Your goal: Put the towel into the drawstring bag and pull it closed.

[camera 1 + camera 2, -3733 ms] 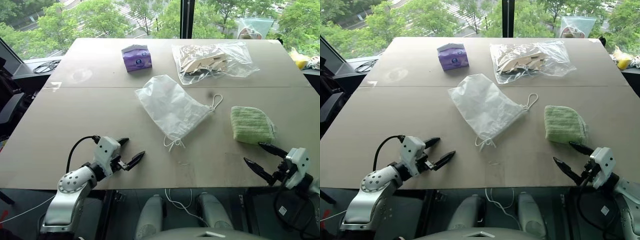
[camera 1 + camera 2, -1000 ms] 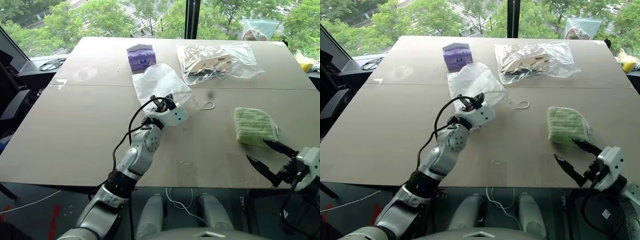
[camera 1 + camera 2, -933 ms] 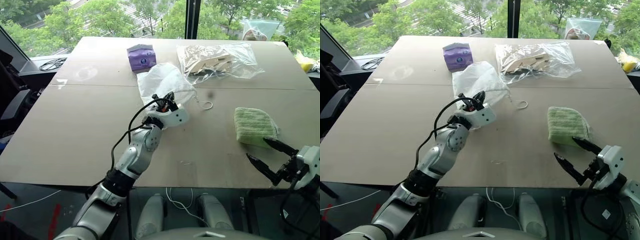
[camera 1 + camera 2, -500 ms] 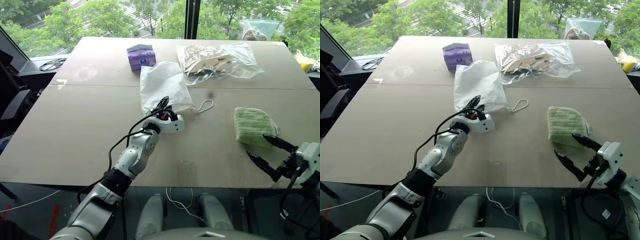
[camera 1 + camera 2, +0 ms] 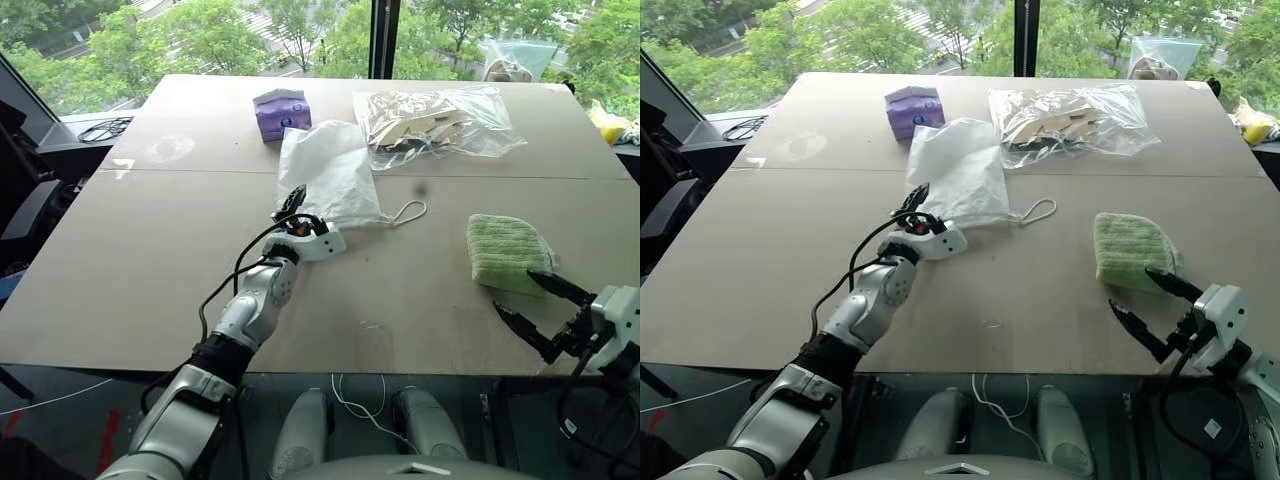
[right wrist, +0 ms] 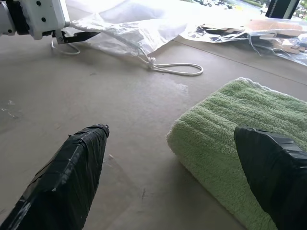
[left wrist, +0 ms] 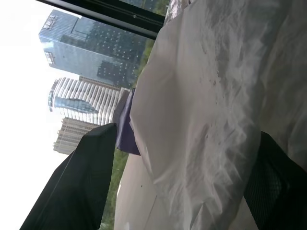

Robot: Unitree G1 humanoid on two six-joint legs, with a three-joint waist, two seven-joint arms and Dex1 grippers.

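Towel [image 5: 508, 252]: light green, ribbed, folded (fluffy pile), just ahead of the right gripper [image 5: 537, 310], fingers spread wide.
Drawstring bag [image 5: 330, 180]: milky, crumpled, flat, between the parted left gripper [image 5: 918, 206] fingers.

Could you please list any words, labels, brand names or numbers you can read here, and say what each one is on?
None can be read.
Small purple tissue pack: a pale printed patch on its front, too blurred to read.
Large clear plastic bag of beige pieces: no legible print.
Translucent white drawstring bag and light green fluffy towel: plain.
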